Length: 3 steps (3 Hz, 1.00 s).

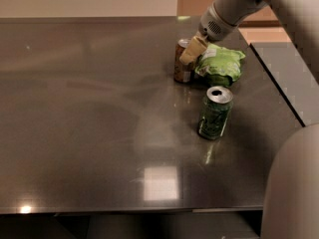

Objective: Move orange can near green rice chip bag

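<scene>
Orange can (182, 63) stands beside the chip bag (222, 63), gripper (192, 50) at its top (hold: cannot tell); next, lift clear gently.

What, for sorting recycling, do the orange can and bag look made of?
The orange can is probably metal, with a silvery rim at its top. The bag is likely foil or plastic film: it looks wrinkled and glossy. The claw sits at the can's top.

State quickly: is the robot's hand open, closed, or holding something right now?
Hand: by the top of the orange can, next to the green rice chip bag; its state cannot be told.
</scene>
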Available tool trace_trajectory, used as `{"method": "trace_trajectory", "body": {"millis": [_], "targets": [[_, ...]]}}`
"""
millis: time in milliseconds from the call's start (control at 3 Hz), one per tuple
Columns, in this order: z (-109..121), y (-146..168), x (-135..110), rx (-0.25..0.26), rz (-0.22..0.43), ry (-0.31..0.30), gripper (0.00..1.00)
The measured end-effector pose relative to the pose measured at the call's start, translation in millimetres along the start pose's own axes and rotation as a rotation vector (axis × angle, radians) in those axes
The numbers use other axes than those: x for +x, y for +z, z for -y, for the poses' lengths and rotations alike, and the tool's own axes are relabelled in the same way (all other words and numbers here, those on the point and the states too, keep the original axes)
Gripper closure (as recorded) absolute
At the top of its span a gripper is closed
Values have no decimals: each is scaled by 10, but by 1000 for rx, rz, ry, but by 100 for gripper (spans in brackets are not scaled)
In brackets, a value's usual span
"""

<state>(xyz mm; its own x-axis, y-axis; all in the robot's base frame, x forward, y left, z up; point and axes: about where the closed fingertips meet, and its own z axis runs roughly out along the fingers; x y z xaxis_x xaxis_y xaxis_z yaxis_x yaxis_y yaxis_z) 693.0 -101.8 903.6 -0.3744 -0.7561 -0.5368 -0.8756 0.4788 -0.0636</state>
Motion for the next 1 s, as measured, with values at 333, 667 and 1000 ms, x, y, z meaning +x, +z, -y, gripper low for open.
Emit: {"method": "trace_trajectory", "body": {"millis": [333,667,1000], "targets": [[-5,35,-3,-4,-2,-1,13],[-10,68,-5,-9,-3,-1,0],[-10,70,-5,-9,-3,-1,0]]}}
